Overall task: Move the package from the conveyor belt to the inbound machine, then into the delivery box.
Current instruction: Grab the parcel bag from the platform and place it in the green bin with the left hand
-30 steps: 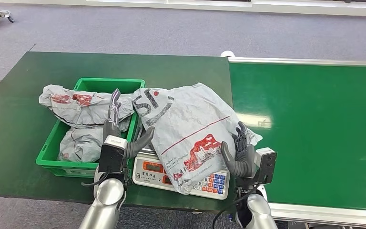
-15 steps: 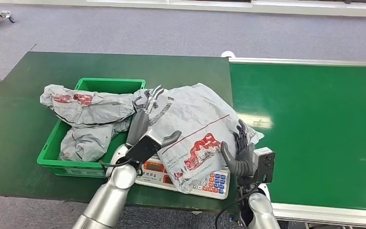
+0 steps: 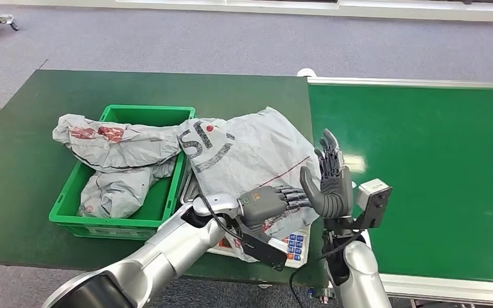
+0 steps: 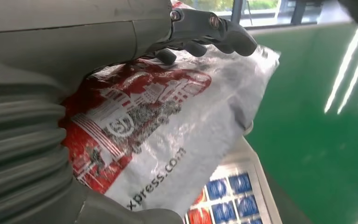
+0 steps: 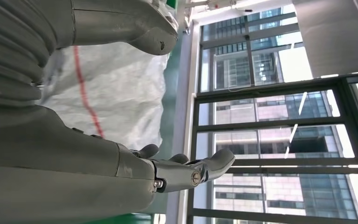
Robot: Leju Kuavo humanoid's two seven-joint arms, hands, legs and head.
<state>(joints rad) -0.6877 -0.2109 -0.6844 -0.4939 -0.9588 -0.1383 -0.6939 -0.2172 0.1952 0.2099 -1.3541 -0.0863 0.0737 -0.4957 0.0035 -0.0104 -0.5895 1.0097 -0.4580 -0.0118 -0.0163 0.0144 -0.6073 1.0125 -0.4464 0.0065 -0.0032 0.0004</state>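
the grey package (image 3: 250,154) lies across the scale (image 3: 292,247) on the bench (image 3: 25,160), one end over the green bin (image 3: 147,115). the left hand (image 3: 266,204) rests on its near part, fingers laid flat, grasping nothing. the right hand (image 3: 330,186) stands upright just beside it, fingers spread, released.

Parcel sorting / logistics hall, prob. a demo or test setup. Signs: wide green conveyor belt (image 3: 417,173) w/ metal edge rails on the right; dark green worktop (image 3: 32,160) butted up next to it; weighing scale (image 3: 276,247) w/ orange display + coloured keypad at the worktop's front edge; green plastic crate (image 3: 138,221) holding grey courier bags (image 3: 112,144) w/ red print, another such bag (image 3: 250,157) across the scale. Grey carpet floor (image 3: 231,38) beyond. Right wrist view: tall glass window wall (image 5: 261,116), office towers outside, so it's inside a big commercial bldg.
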